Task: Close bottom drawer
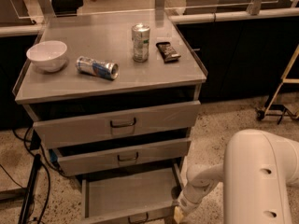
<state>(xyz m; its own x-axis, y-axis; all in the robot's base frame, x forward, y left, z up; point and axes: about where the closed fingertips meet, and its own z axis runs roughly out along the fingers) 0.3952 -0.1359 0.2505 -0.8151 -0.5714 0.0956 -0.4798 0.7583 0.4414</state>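
Bottom drawer point(128, 192) sat pulled well out at the near foot of the cabinet point(154, 78). Gripper point(179, 212) was low at its near right corner, grip state impossible to tell. Step: lining up the push. Next move probably needed contact on the drawer front, then a straight shove away

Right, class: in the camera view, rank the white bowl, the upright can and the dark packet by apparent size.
1. white bowl
2. upright can
3. dark packet
The gripper sits by the bottom drawer's right front corner.
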